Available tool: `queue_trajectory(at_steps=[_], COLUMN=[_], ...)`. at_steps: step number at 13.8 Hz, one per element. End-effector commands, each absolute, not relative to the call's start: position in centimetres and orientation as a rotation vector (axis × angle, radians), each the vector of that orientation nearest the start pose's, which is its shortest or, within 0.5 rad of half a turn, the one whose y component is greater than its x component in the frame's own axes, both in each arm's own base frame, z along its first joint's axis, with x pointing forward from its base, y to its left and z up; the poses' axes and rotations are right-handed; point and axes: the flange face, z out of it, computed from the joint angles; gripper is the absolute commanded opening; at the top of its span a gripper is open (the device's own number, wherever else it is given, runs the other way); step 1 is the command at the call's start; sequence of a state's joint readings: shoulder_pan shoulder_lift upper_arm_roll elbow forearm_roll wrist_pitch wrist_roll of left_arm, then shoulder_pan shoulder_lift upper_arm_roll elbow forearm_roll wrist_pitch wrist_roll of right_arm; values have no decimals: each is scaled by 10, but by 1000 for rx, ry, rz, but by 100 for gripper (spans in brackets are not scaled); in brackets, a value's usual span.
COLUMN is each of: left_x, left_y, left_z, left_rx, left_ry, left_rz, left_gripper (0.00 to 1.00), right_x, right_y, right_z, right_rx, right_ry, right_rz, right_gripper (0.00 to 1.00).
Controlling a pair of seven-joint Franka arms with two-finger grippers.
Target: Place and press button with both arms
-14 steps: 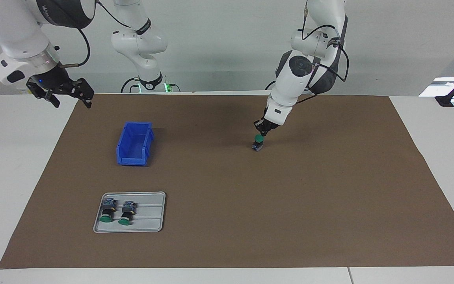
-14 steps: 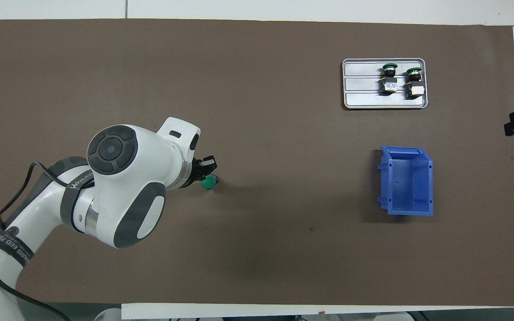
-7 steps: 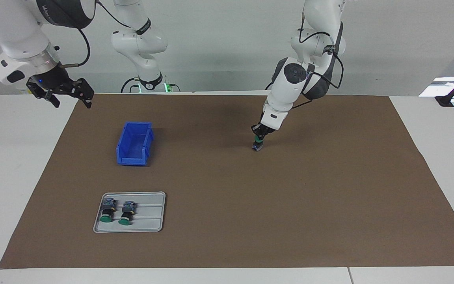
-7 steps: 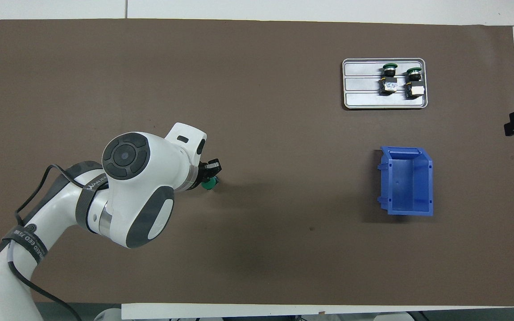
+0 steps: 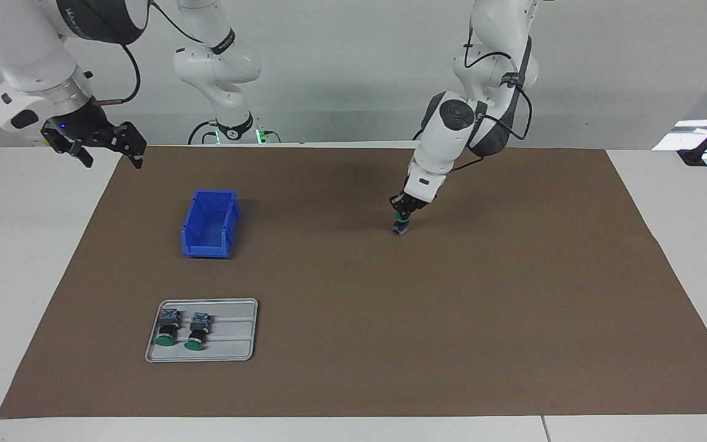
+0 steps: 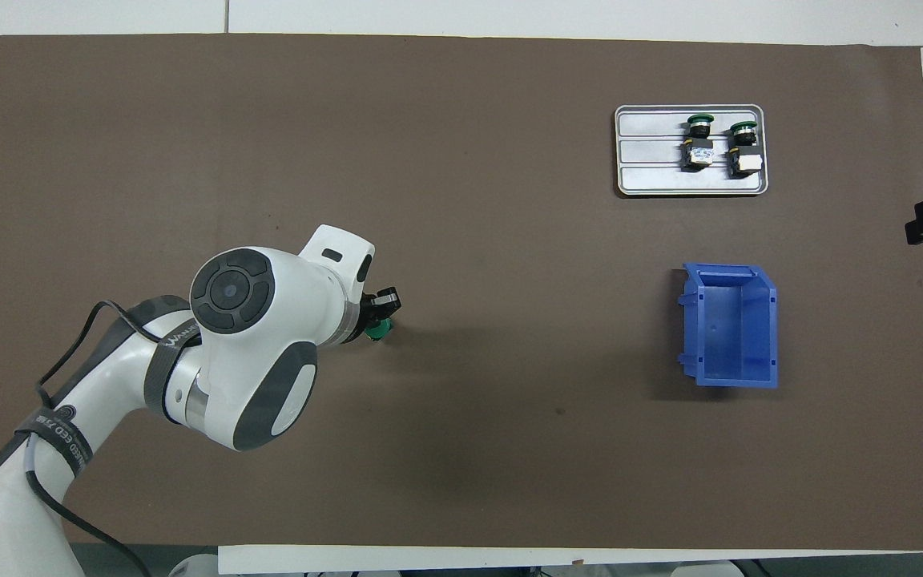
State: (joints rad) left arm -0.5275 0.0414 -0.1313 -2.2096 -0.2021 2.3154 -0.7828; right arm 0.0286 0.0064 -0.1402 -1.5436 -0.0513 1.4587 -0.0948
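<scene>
A green-capped button (image 5: 400, 228) stands upright on the brown mat, cap up, toward the left arm's end of the table. My left gripper (image 5: 401, 215) points down onto it, shut, with its tips on the green cap. In the overhead view the cap (image 6: 378, 328) peeks out beside the left gripper (image 6: 382, 311), whose wrist hides the rest. My right gripper (image 5: 110, 149) waits open and empty, raised by the mat's side edge at the right arm's end, with a fingertip showing at the overhead view's right edge.
A blue open bin (image 5: 209, 222) (image 6: 730, 324) stands toward the right arm's end. Farther from the robots, a grey tray (image 5: 240, 344) (image 6: 646, 152) holds two more green-capped buttons lying on their sides (image 5: 168, 326) (image 5: 196, 330).
My left gripper has come down from just above the button onto its green cap, and the arm's elbow has shifted slightly. The right arm has not moved.
</scene>
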Motion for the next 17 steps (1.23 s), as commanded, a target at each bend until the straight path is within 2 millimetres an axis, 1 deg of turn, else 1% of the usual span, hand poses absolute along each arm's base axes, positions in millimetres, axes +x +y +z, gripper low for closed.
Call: queue_trajectory(at_steps=[1, 2, 3, 4, 5, 6, 7, 8, 9, 10, 11, 12, 13, 14, 15, 16, 17], left_x=[406, 404, 409, 410, 418, 426, 430, 435, 440, 446, 454, 463, 472, 481, 489, 498, 504], left_y=[-331, -331, -330, -328, -332, -328, -325, -328, -322, -314, -303, -289, -268, -250, -233, -204, -181], left_z=[338, 334, 339, 347, 361, 377, 392, 404, 414, 434, 447, 466, 480, 494, 503, 513, 520], left_rx=[-3239, -3236, -3243, -3253, -3273, -3268, -3260, -3259, -3259, -3269, -3264, -3256, -3241, -3244, -3242, -3234, -3232], left_ry=[-394, -392, -407, -415, -437, -458, -452, -454, -473, -495, -524, -549, -577, -562, -561, -558, -508], left_rz=[115, 118, 113, 98, 73, 88, 110, 123, 121, 99, 100, 95, 116, 118, 123, 132, 147], left_gripper=[1, 1, 1, 3, 8, 13, 14, 22, 28, 40, 53, 63, 76, 91, 100, 100, 100], right_x=[534, 534, 534, 534, 534, 534, 534, 534, 534, 534, 534, 534, 534, 534, 534, 534, 534], right_y=[-67, -66, -66, -66, -67, -67, -66, -67, -66, -66, -67, -67, -67, -66, -66, -67, -67], right_z=[625, 625, 625, 625, 625, 625, 625, 625, 625, 625, 625, 625, 625, 625, 625, 625, 625], right_rx=[-3174, -3174, -3174, -3174, -3174, -3174, -3174, -3174, -3174, -3174, -3174, -3174, -3174, -3174, -3174, -3174, -3174], right_ry=[21, 19, 19, 19, 21, 19, 16, 21, 19, 19, 21, 21, 21, 19, 19, 21, 21], right_rz=[144, 144, 144, 144, 144, 144, 144, 144, 144, 144, 144, 144, 144, 144, 144, 144, 144], right_gripper=[98, 98, 98, 98, 98, 98, 98, 98, 98, 98, 98, 98, 98, 98, 98, 98, 98])
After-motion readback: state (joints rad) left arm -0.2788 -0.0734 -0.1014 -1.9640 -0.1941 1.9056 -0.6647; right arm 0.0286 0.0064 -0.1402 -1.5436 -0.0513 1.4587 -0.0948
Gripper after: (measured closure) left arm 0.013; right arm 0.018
